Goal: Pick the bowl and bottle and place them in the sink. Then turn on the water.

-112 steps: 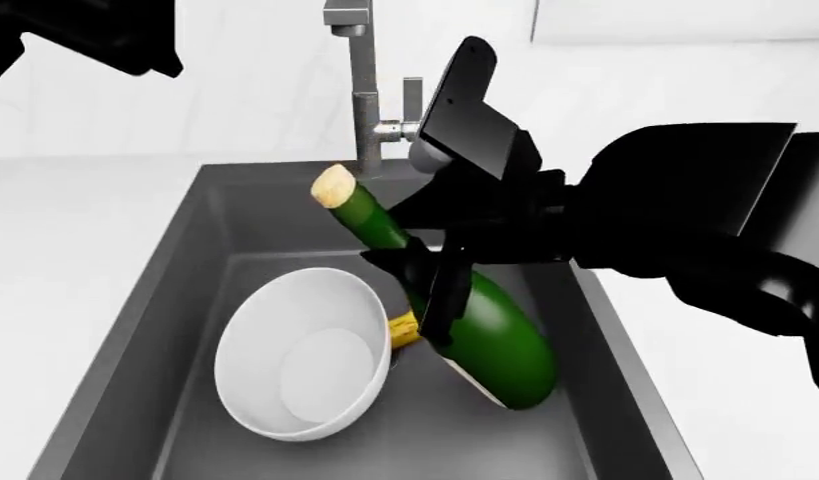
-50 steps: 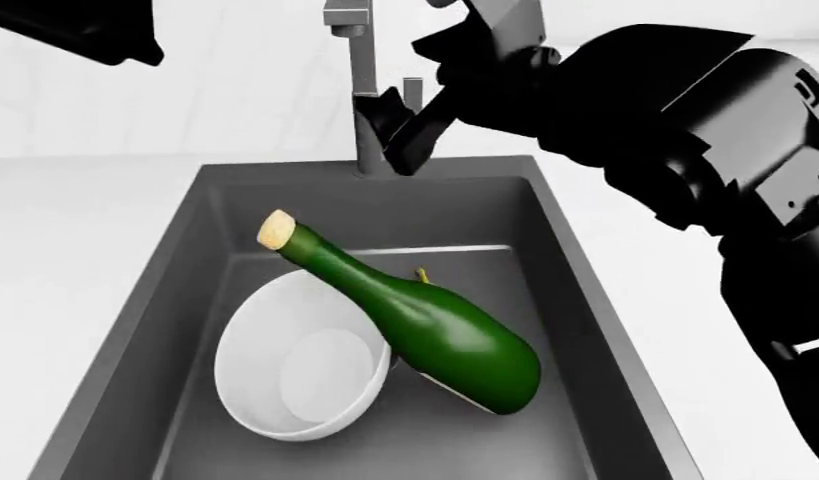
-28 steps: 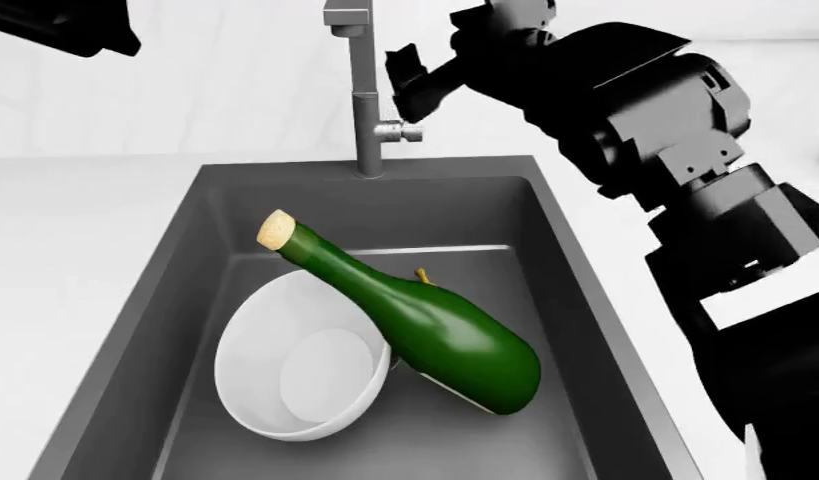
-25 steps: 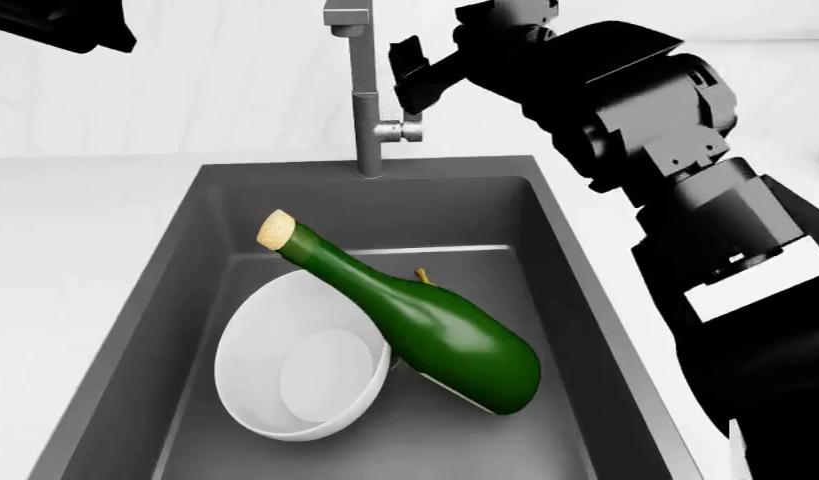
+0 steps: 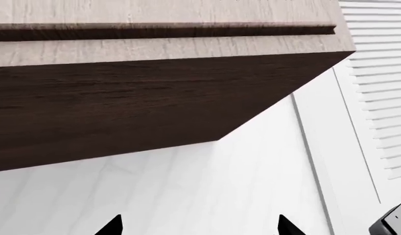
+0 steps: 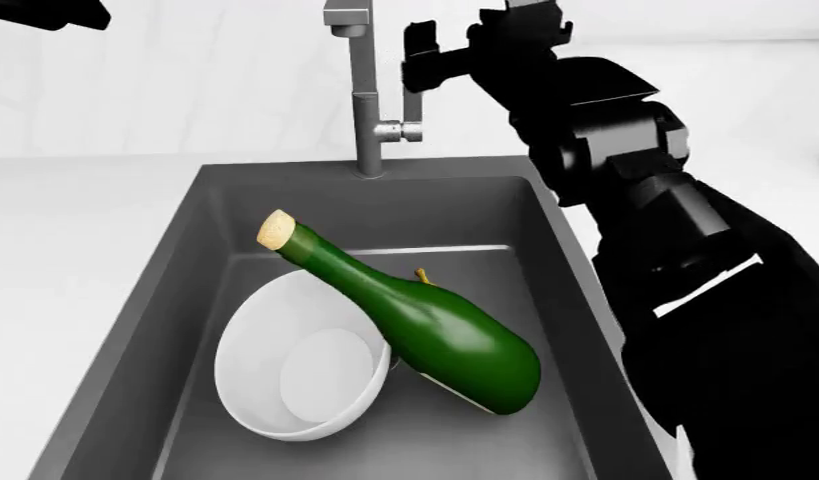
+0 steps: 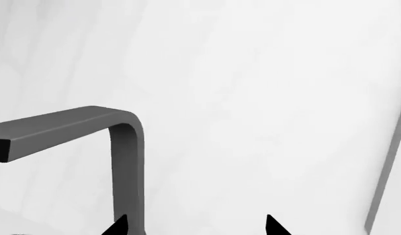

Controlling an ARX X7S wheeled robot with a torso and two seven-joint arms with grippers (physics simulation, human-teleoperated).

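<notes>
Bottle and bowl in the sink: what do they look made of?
The bottle looks like dark green glass: smooth, with soft shading, and a tan cork-like stopper. The bowl looks like smooth white ceramic, possibly plastic. The sink looks like matte grey metal.

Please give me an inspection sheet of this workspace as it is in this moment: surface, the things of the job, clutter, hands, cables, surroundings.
Surface: white counter around the dark grey sink.
Job's things: white bowl lies tilted inside the sink; green bottle rests across the bowl's rim, cork pointing to the back left. Faucet stands behind the basin with its side lever; no water stream seen.
Clutter: a small yellow piece behind the bottle, unclear what.
Hands: right hand is raised just above the lever, holding nothing, fingertips apart in its wrist view. Left hand shows open fingertips, aimed at a wall.
Cables: nothing seen.
Surroundings: wooden cabinet, white wall.
</notes>
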